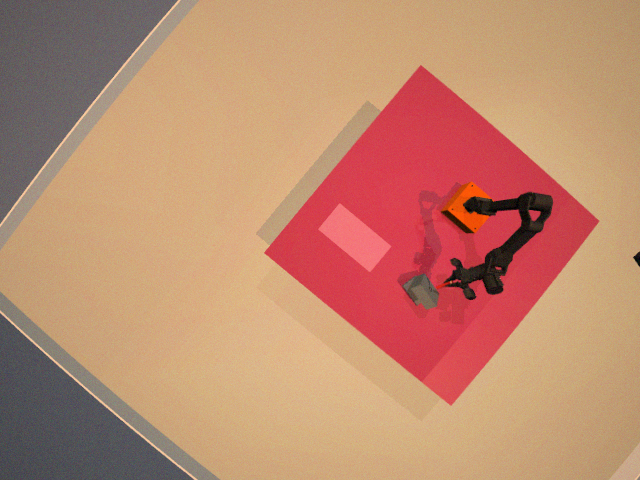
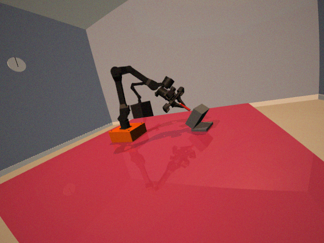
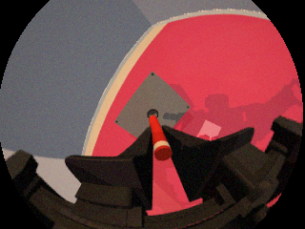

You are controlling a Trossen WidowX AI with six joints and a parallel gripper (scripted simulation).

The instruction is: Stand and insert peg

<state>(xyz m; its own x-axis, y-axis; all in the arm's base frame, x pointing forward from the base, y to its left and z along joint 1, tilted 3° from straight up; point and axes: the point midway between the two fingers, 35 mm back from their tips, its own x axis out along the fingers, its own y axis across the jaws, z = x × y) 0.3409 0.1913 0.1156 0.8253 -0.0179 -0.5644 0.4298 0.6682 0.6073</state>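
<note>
You will find no legible text, label, brand, number or sign on any item in the three views. The round, pale wall disc (image 2: 16, 64), which bears a thin dark line, presents you with no readable numerals or lettering.

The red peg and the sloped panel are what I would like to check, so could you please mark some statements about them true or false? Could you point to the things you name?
1. The gripper (image 1: 448, 283) (image 2: 182, 105) (image 3: 156, 130) is shut on the red peg (image 1: 443, 284) (image 2: 185, 107) (image 3: 157, 134). True.
2. The peg's white band is at the end nearest the panel. False: it is near the opposite end.
3. The sloped panel (image 1: 420, 292) (image 2: 198, 116) (image 3: 138, 102) is gray. True.
4. The peg stands upright on the table. False: it is held tilted, off the table.
5. The arm's base (image 1: 458, 210) (image 2: 121, 136) is blue. False: it is orange.
</note>
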